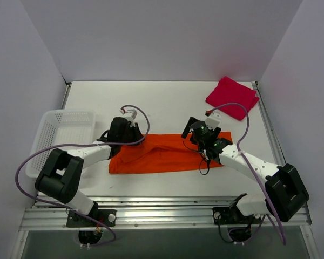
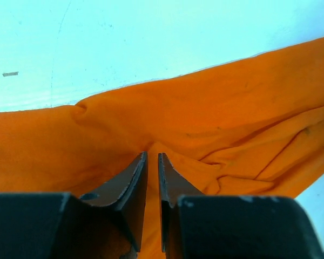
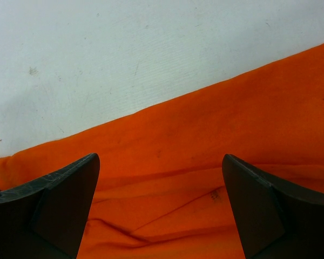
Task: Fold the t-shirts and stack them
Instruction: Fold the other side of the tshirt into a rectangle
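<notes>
The orange t-shirt (image 1: 162,156) lies as a long folded strip across the near middle of the table. My left gripper (image 1: 130,137) is at the strip's far left edge. In the left wrist view the jaws (image 2: 153,156) stand almost together, with nothing between them and the orange cloth below the tips. My right gripper (image 1: 201,135) is over the strip's right part. In the right wrist view its jaws (image 3: 161,159) stand wide open just above the orange cloth (image 3: 205,135), holding nothing. The red t-shirt (image 1: 232,97) lies folded at the far right corner.
A white mesh basket (image 1: 70,114) stands at the table's left edge, beside my left arm. Grey walls close in the table on the left, back and right. A metal rail (image 1: 162,213) runs along the near edge.
</notes>
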Motion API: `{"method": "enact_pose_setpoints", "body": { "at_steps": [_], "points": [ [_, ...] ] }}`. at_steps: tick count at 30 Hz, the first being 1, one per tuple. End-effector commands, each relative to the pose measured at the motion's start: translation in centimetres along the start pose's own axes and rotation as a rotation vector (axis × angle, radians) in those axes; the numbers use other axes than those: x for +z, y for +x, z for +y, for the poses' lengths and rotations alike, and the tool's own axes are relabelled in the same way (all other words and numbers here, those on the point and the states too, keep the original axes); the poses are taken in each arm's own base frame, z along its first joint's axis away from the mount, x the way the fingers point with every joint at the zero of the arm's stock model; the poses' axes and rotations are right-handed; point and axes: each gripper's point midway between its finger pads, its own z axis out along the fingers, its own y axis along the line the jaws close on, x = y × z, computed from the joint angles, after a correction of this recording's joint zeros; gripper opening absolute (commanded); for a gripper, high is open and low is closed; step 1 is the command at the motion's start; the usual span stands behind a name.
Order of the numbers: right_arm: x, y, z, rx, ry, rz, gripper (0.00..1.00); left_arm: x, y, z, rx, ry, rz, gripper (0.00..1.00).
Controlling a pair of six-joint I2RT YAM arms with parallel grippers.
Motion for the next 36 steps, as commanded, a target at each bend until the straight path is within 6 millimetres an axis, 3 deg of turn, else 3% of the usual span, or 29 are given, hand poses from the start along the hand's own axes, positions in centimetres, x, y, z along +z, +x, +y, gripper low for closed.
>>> {"method": "enact_pose_setpoints", "body": {
  "at_steps": [1,6,10,11,12,15,19,28,36],
  "points": [
    [-0.3,-1.1,0.5,0.012,-0.007,-0.031,0.92,-1.9,-2.3,-1.4,0.007,0.026,-0.07,0.21],
    [-0.4,-1.1,0.5,0.016,-0.01,-0.034,0.91,-3.8,-3.0,-2.3,0.005,0.033,-0.103,0.2],
    [-0.5,-1.2,0.6,0.019,-0.016,-0.034,0.92,-4.0,-2.3,-2.5,0.012,0.032,-0.105,0.2],
    [-0.5,-1.1,0.5,0.019,-0.017,-0.031,0.92,-3.8,-2.3,-2.3,0.013,0.024,-0.106,0.23],
    [-0.5,-1.1,0.6,0.022,-0.019,-0.03,0.92,-3.6,-2.1,-2.1,0.011,0.018,-0.099,0.36],
    [-0.5,-1.0,0.6,0.019,-0.021,-0.028,0.91,-1.8,-0.6,-1.1,0.006,-0.009,-0.047,0.58],
    [-0.5,-0.9,0.4,0.018,-0.015,-0.028,0.92,-0.5,0.3,-0.8,-0.003,0.006,-0.029,0.67],
    [-0.3,-0.8,0.4,0.016,-0.01,-0.028,0.92,-0.1,0.5,-0.4,0.002,-0.001,-0.026,0.63],
    [-0.3,-0.8,0.4,0.015,-0.008,-0.028,0.92,-0.3,0.5,-0.3,0.002,-0.007,-0.027,0.52]
  ]
}}
